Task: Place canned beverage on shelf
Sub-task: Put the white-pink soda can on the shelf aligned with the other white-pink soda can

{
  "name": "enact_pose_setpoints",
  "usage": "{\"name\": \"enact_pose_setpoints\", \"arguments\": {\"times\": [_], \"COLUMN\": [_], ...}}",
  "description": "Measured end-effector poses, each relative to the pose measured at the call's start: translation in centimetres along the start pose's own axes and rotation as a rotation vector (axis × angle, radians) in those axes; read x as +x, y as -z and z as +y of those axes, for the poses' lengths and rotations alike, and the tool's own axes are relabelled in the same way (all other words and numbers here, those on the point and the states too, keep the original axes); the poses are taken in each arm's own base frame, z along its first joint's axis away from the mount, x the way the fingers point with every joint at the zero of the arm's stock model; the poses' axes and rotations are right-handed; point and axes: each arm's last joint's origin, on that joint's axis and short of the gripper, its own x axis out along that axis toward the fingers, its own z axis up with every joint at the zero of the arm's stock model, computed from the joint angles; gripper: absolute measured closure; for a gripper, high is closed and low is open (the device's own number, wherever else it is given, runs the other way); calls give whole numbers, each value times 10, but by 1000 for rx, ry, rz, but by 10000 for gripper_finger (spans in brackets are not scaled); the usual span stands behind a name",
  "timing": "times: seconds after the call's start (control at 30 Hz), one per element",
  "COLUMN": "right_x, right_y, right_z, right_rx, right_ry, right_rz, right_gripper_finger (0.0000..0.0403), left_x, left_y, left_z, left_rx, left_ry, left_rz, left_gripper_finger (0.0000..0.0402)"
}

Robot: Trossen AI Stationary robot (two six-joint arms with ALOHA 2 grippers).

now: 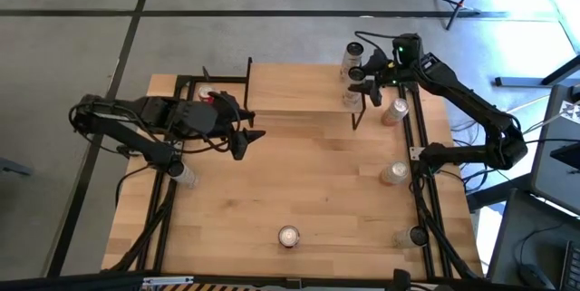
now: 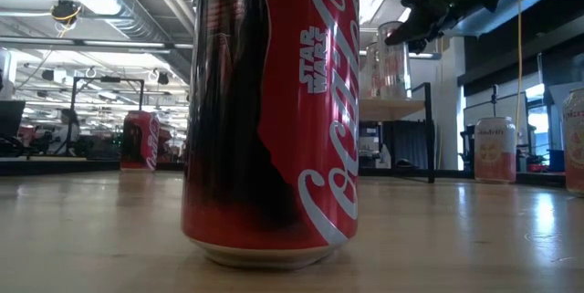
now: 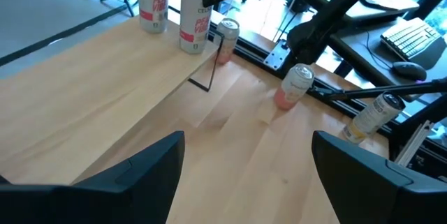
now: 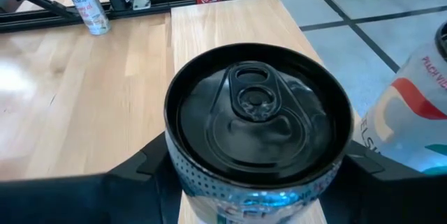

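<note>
The shelf point(image 1: 290, 92) is a low light-wood board on black legs at the table's far middle. Two tall white cans stand at its right end: one at the far corner point(image 1: 353, 55), and one closer to the table's near edge point(image 1: 352, 99). My right gripper point(image 1: 365, 85) is shut on that nearer can. In the right wrist view, the held can's dark top point(image 4: 258, 119) fills the space between the fingers. My left gripper point(image 1: 243, 134) hovers open over the table's left part, holding nothing. Its fingers point(image 3: 140, 175) stand wide apart. My right gripper pinches the white can's upper wall point(image 4: 183, 174) between its two fingers, one on each side just below the rim. The fingers come from the table's right, slanting down. The can is upright with its base at the shelf board point(image 2: 392, 108). Whether it rests there, I cannot tell.
A red cola can point(image 1: 288, 235) stands near the table's front edge, and another red can point(image 1: 207, 96) stands at the far left. Peach cans point(image 1: 394, 111) point(image 1: 393, 173) stand along the right rail. More cans stand at the left point(image 1: 181, 175) and near right point(image 1: 405, 237).
</note>
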Motion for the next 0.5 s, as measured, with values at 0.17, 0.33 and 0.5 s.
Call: {"name": "enact_pose_setpoints", "arguments": {"times": [0.17, 0.33, 0.5], "right_x": [0, 1, -1], "right_y": [0, -1, -4], "right_z": [-1, -2, -3], "right_rx": [-7, -19, -24], "right_ry": [11, 32, 64], "right_rz": [-3, -9, -2], "right_gripper_finger": [141, 93, 72], "left_x": [0, 0, 0], "left_y": [0, 0, 0], "left_z": [0, 0, 0], "left_rx": [0, 2, 5], "left_ry": [1, 9, 8], "left_rz": [0, 5, 5], "left_gripper_finger": [100, 100, 100]}}
